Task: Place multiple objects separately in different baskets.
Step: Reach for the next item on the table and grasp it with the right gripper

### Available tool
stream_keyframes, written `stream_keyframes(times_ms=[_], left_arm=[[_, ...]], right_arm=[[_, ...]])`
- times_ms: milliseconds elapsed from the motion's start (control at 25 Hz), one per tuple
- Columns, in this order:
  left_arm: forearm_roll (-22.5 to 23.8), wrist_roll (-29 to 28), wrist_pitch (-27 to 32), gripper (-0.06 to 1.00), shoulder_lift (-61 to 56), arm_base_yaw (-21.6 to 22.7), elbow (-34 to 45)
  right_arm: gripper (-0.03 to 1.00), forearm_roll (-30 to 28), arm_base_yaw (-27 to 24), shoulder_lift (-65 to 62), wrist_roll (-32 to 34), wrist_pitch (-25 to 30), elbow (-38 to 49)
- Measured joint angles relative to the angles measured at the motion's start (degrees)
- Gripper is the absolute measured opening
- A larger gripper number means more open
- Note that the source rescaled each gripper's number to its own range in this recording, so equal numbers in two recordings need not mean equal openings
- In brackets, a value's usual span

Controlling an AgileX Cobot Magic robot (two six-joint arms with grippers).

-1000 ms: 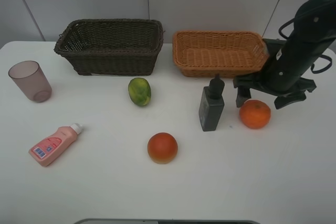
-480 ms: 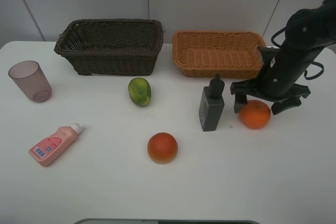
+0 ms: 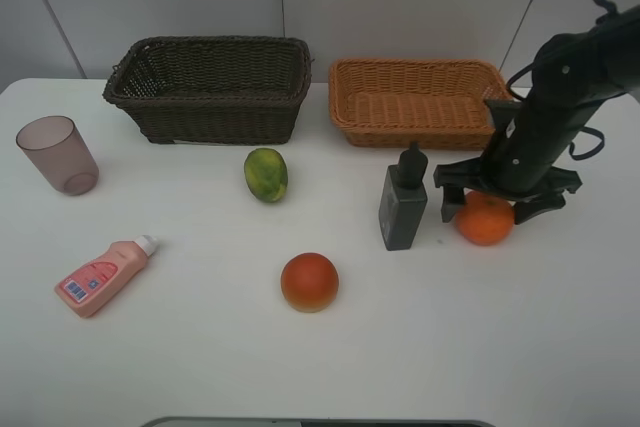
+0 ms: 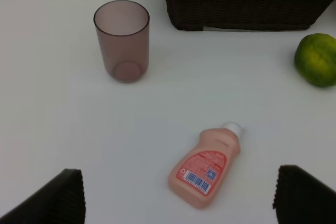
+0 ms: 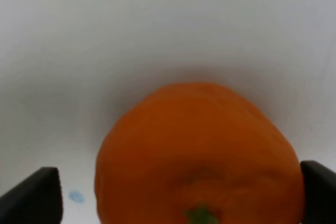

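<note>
The orange tangerine rests on the white table, right of the dark grey pump bottle. My right gripper is lowered over the tangerine, open, one finger on each side; the right wrist view shows the tangerine filling the space between its fingertips. My left gripper is open, facing the pink white-capped bottle, which lies on its side, and is out of the high view. The mauve cup, green-yellow fruit and red-orange fruit stand free. Both baskets hold nothing I can see.
The dark brown basket and the light orange-tan basket stand side by side at the back of the table. The pump bottle stands upright close to my right gripper's left finger. A grey edge runs along the table's front.
My right gripper has moved down, from just above the tangerine to straddling it. No object has shifted.
</note>
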Motion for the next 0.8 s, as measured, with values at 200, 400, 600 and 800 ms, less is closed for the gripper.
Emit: stream_keyframes(times_ms=[200, 400, 600, 800], left_arm=[[0.00, 0.00, 0.00, 0.92, 0.00, 0.00, 0.00], [0.00, 0.00, 0.00, 0.92, 0.00, 0.00, 0.00], [0.00, 0.00, 0.00, 0.92, 0.00, 0.00, 0.00], [0.00, 0.00, 0.00, 0.92, 0.00, 0.00, 0.00]], right_arm=[[0.98, 0.12, 0.00, 0.00, 0.00, -0.22, 0.00], [0.98, 0.12, 0.00, 0.00, 0.00, -0.30, 0.00], [0.98, 0.12, 0.00, 0.12, 0.00, -0.35, 0.00], [0.98, 0.18, 0.00, 2.47, 0.00, -0.37, 0.00]])
